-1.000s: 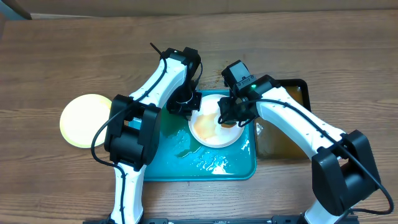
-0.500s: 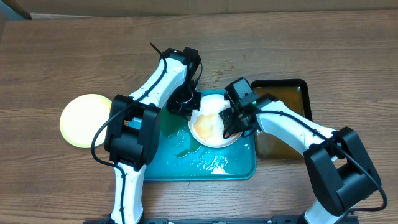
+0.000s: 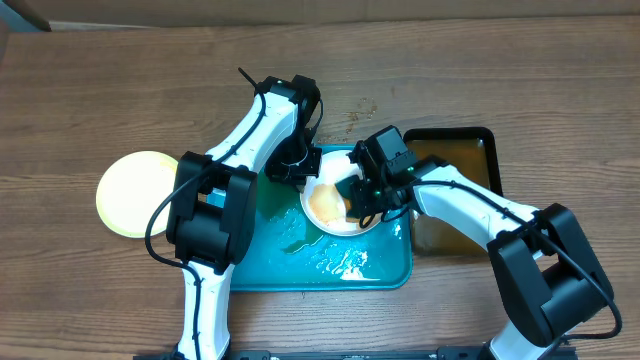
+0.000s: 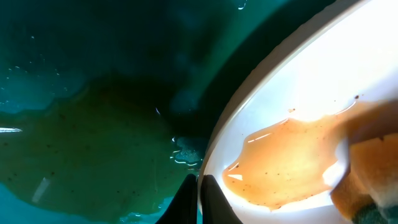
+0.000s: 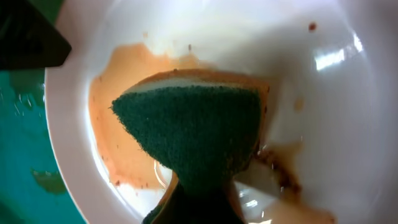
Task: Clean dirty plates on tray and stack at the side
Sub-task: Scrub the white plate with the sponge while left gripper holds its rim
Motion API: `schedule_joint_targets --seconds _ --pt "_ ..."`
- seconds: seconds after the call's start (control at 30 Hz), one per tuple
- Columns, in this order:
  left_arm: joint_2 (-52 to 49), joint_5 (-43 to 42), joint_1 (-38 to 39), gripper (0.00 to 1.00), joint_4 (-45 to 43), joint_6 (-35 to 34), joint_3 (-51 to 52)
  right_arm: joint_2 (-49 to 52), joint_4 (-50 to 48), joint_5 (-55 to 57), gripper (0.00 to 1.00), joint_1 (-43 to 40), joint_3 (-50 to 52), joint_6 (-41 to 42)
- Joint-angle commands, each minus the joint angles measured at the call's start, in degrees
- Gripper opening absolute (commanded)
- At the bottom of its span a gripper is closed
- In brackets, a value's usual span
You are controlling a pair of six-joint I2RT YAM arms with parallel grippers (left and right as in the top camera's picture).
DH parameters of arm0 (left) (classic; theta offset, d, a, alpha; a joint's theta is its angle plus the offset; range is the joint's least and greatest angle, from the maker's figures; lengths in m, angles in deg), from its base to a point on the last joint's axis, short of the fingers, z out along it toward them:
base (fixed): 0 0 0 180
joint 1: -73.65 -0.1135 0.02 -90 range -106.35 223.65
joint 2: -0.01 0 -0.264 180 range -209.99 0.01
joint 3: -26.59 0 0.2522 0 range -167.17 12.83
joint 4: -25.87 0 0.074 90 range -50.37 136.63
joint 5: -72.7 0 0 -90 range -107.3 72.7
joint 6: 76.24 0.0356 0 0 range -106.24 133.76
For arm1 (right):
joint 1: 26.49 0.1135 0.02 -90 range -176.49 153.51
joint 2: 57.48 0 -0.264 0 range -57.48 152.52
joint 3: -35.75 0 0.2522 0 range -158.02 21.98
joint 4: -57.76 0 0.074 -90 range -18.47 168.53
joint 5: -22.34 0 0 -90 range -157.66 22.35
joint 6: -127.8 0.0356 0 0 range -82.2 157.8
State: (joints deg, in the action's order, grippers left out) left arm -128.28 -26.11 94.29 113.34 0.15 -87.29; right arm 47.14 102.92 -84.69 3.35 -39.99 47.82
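Overhead view: a teal tray sits near the middle of the wooden table, and both arms reach in over its far half. A white plate lies on the tray's far right part, with a thin pool of orange-brown liquid inside it. The left gripper comes down at the plate's far left edge. The right gripper is over the plate's right side. A pale yellow-green plate rests on the bare table left of the tray, well apart from it. A black tray holding brownish liquid stands just beside the teal tray on the right.

In the left wrist view the jaws are pressed together right at the white plate's rim, and a thin pale line between them suggests they are pinching that rim. Beside it, a murky greenish puddle spreads over the tray floor.

In the right wrist view the jaws are clamped on a sponge. Its dark green scouring side faces the camera and its yellow layer lies against the plate's inside. The sponge sits over the orange-brown pool, and small dark brown smears cling to the plate at its right.
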Motion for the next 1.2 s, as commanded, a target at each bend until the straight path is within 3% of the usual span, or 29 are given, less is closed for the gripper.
schedule_joint_targets --seconds 0.0,0.23,0.6,1.0,1.17 --pt "0.2 0.2 0.0 0.04 0.0 -0.8 0.3 -3.2 1.3 1.7 0.04 -1.0 -5.2 -0.9" --pt "0.2 0.2 0.0 0.04 0.0 -0.8 0.3 -4.2 3.0 9.6 0.04 -2.3 -7.1 -1.4" --pt "0.2 0.2 0.0 0.04 0.0 -0.8 0.3 4.3 3.5 9.4 0.04 -2.2 -6.6 -3.0" --pt "0.2 0.2 0.0 0.04 0.0 -0.8 0.3 6.4 5.2 -9.2 0.04 -0.5 -6.6 -3.0" --pt "0.2 0.2 0.0 0.04 0.0 -0.8 0.3 6.4 5.0 -10.0 0.04 2.2 -6.6 -2.8"
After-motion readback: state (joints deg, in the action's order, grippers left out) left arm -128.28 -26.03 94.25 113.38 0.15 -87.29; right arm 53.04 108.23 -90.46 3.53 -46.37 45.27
